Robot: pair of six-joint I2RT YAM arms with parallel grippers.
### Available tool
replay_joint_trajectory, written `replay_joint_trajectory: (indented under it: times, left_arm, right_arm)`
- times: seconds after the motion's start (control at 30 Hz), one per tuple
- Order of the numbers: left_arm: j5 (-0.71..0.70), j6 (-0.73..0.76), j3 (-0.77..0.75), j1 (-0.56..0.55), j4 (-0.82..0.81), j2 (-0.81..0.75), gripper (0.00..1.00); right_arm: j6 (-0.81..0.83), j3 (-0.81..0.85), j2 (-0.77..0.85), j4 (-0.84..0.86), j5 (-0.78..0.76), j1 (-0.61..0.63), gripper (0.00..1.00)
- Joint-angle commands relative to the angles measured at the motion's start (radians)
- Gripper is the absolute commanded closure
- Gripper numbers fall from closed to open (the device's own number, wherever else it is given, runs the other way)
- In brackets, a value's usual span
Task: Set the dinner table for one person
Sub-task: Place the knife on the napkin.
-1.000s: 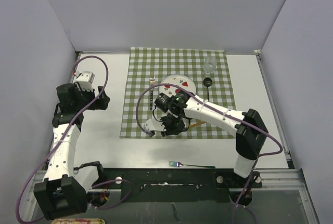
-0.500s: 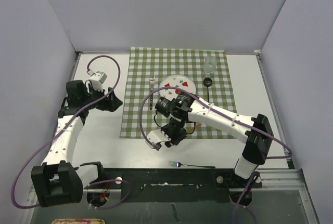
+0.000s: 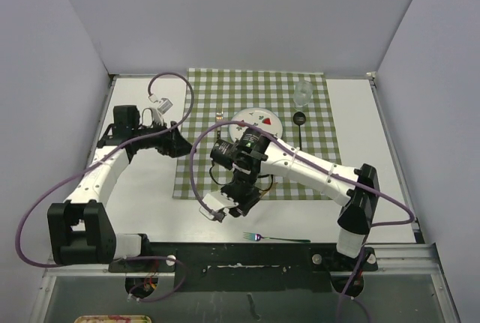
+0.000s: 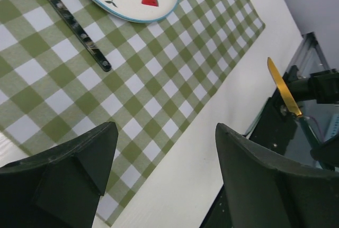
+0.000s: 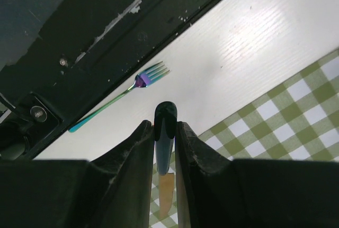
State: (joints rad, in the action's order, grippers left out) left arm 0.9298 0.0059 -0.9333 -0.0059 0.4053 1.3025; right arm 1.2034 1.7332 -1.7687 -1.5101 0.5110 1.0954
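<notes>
Your left claw is hovering over the left edge of the checked cloth, jaws spread, nothing between them. Your right claw is hanging above the cloth's near edge, pinching a knife by its dark handle. In the left wrist view the gold blade is showing past the cloth's near side.

The bench is lying under the cloth and sticking out past it on the left, right and near sides.

On the cloth you're looking at:
- A plate with a watermelon print is sitting mid-cloth, toward the far side and partly under the right arm.
- A dark-handled utensil is lying lengthwise left of the cloth's centre.
- A black spoon is lying toward the cloth's right side.
- A clear glass is standing near the cloth's far right corner.

A rainbow fork is lying on bare bench beyond the cloth's near edge, clear of the cloth.
</notes>
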Motion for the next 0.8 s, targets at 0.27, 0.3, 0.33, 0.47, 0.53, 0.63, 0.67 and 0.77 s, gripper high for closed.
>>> replay_joint_trajectory:
  times: [0.27,0.3,0.33,0.47,0.53,0.63,0.67,0.77]
  left_arm:
    - [0.272,-0.088,-0.139,-0.090,0.026,0.165,0.28]
    - [0.277,-0.089,-0.145,-0.095,0.032,0.176,0.28]
    - [0.282,-0.091,-0.150,-0.098,0.034,0.185,0.28]
    - [0.329,-0.117,-0.169,-0.109,0.032,0.231,0.28]
    - [0.350,-0.121,-0.186,-0.130,0.039,0.261,0.28]
    - [0.360,-0.099,-0.220,-0.173,0.076,0.300,0.29]
    - [0.361,-0.083,-0.241,-0.191,0.100,0.314,0.29]
    - [0.372,-0.015,-0.287,-0.250,0.191,0.352,0.29]
  right_arm:
    - [0.033,0.192,-0.034,-0.088,0.066,0.110,1.00]
    - [0.036,0.202,-0.036,-0.083,0.060,0.113,1.00]
    - [0.036,0.211,-0.034,-0.069,0.054,0.112,1.00]
    - [0.038,0.196,-0.012,0.026,0.030,0.113,1.00]
    - [0.042,0.209,-0.017,0.047,0.029,0.114,1.00]
    - [0.038,0.220,-0.021,0.093,0.018,0.114,1.00]
    - [0.036,0.227,-0.023,0.100,0.015,0.114,1.00]
    - [0.032,0.243,-0.016,0.127,0.013,0.114,1.00]
